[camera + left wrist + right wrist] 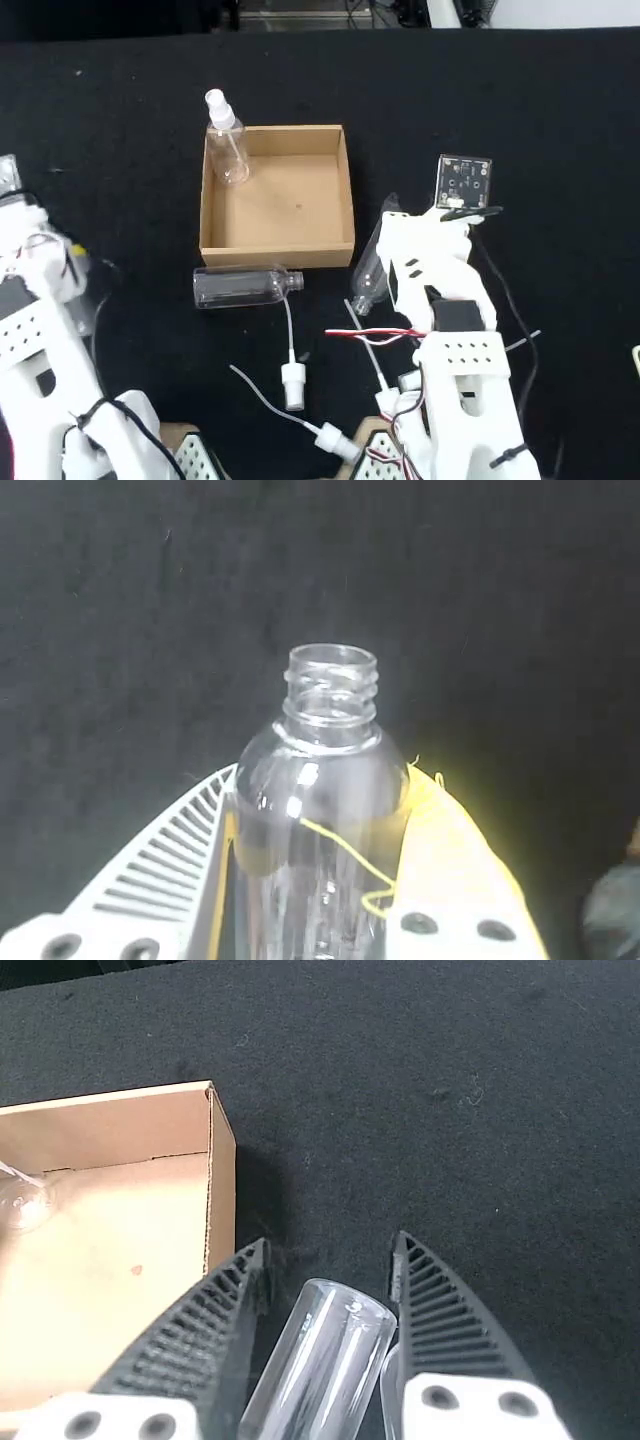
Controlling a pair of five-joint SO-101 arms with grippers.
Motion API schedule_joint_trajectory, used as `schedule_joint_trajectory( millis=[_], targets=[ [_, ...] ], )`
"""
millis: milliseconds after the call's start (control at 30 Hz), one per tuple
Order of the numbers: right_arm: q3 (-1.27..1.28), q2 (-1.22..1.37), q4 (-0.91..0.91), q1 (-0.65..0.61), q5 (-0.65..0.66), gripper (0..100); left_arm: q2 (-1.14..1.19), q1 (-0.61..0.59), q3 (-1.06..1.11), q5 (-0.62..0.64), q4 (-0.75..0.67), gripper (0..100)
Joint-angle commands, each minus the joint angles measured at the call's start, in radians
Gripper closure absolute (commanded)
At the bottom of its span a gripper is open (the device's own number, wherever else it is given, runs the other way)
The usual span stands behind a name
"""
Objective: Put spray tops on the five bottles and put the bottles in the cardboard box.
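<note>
The table [100, 120] is black. The cardboard box [278, 250] is plain tan; at its 11 o'clock corner a clear bottle [229, 158] carries a white spray top [217, 106]. The left gripper [322, 772] has 1 white ribbed finger [165, 875] and 1 yellow; the right gripper [332, 1242] has 2 black ribbed fingers [185, 1355].

Beyond the far edge of the black-clothed table [110, 110] lie cables [362, 12] and a white surface [560, 12].

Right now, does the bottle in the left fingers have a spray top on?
No, the bottle has a bare, open neck.
</note>
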Motion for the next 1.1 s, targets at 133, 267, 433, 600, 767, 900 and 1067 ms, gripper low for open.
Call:
schedule_joint_trajectory(
  millis=[133,267,433,600,767,900,1067],
  targets=[
    [-0.154,-0.007,0.163,0.08,0.074,81.9,-0.031,0.131,0.205,0.23,-0.416,97],
    [-0.317,-0.002,0.384,0.081,0.16,82.1,-0.031,0.13,0.259,0.285,-0.439,97],
    [-0.522,-0.001,0.651,0.081,0.35,82.2,-0.031,0.136,0.297,0.285,-0.443,97],
    [-0.624,-0.001,0.89,0.078,0.5,82.2,-0.031,0.139,0.311,0.287,-0.443,97],
    [-0.59,-0.008,1.085,-0.02,0.767,82.2,-0.031,0.139,0.312,0.287,-0.443,97],
    [-0.524,-0.008,1.166,-0.222,0.89,82.2,-0.031,0.131,0.312,0.287,-0.443,97],
    [-0.433,-0.002,1.166,-0.535,0.677,82.2,-0.031,0.13,0.311,0.287,-0.439,97]
  ],
)
